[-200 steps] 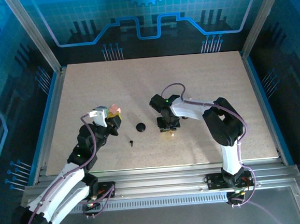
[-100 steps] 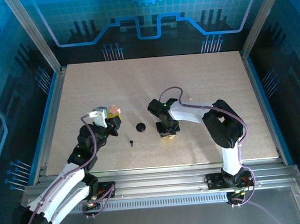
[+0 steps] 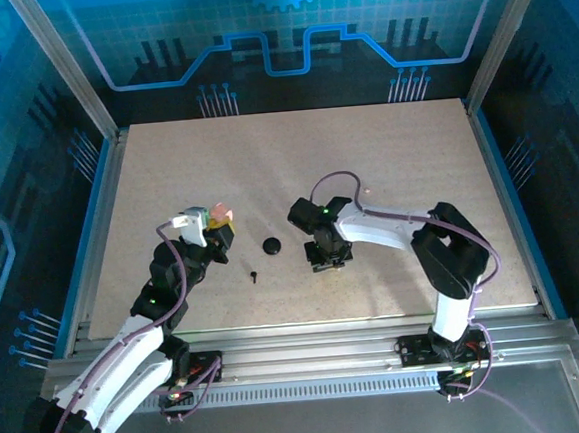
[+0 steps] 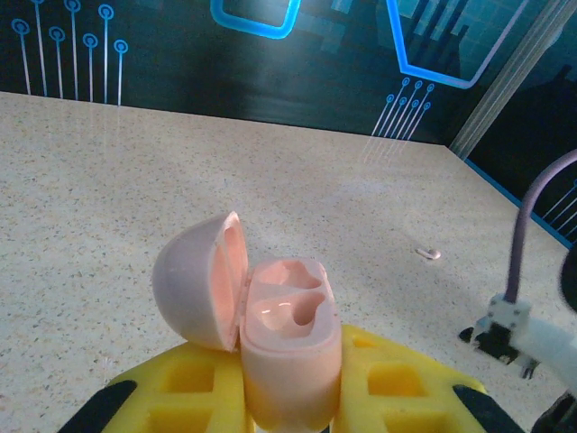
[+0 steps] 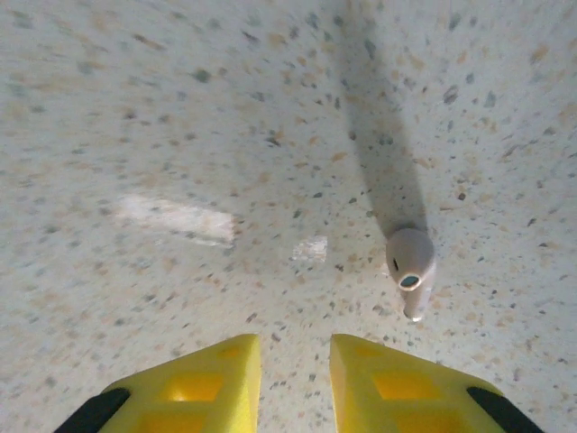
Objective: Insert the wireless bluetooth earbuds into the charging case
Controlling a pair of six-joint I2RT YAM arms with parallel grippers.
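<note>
Left wrist: case (image 4: pixel 288 334), lid open, is clenched in left gripper (image 4: pixel 293 390); open table (image 4: pixel 135 180) ahead. Right wrist: right gripper (image 5: pixel 294 356) is held slightly parted; earbud (image 5: pixel 410 262) lies centre-right, untouched.

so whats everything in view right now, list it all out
charging case: 1, pale pink, lid open and both wells empty, upright in the left pincer
earbud: 1, pale pinkish white, lying on the table just beyond the right pincer's fingertips
small piece: 1, pale pink, lying on the table off to the right in the left wrist view, too small to identify
round disc: 1, black, on the table between the two arms
tiny stemmed piece: 1, black, on the table nearer than the disc
table: 1, speckled beige
left pincer: 1, yellow fingers, shut on the charging case
right pincer: 1, yellow fingers, slightly apart, nothing between
</note>
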